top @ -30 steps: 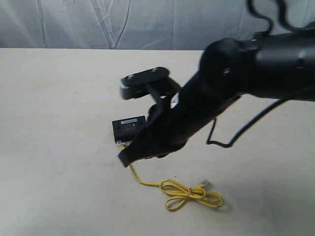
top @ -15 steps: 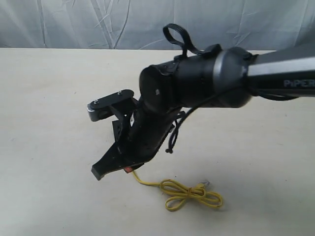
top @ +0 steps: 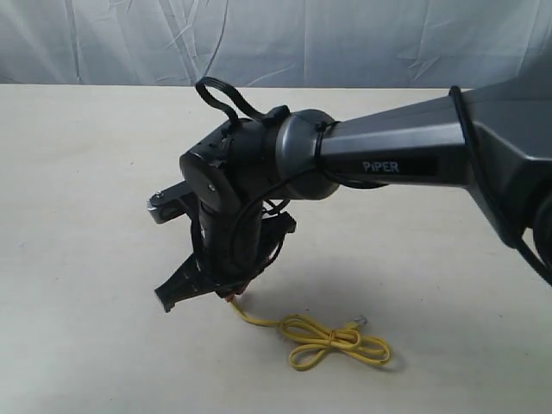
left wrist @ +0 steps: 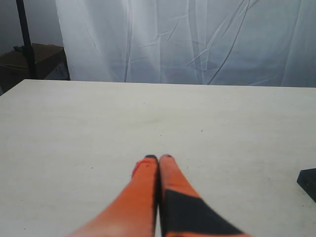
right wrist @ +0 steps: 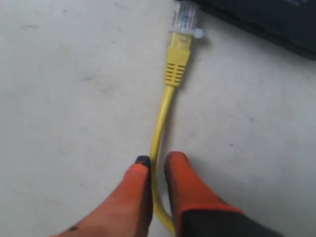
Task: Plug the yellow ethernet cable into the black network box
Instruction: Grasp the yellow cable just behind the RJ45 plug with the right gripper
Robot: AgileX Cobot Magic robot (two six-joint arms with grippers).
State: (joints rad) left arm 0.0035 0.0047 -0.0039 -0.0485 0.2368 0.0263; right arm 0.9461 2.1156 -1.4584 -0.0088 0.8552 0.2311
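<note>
The yellow ethernet cable (right wrist: pixel 170 74) runs along the table. Its clear plug (right wrist: pixel 185 17) lies at the edge of the black network box (right wrist: pixel 266 19), and whether it is seated I cannot tell. My right gripper (right wrist: pixel 157 160) is shut on the cord about a hand's width behind the plug, with an orange finger (right wrist: pixel 180 182) on each side. In the exterior view the right gripper (top: pixel 226 296) is low over the table, and the cable's looped bundle (top: pixel 336 341) and other plug (top: pixel 362 322) lie to its right. The arm hides the box there. My left gripper (left wrist: pixel 158 158) is shut and holds nothing.
The right arm (top: pixel 388 155) reaches across the middle of the pale table (top: pixel 78 259) from the right. A grey-white curtain (top: pixel 259 39) hangs behind the table's far edge. A dark corner (left wrist: pixel 308 181) shows at the edge of the left wrist view.
The right arm has swung left and lower across the view, and it now covers the black box that showed a second ago. The looped bundle has stayed put.
</note>
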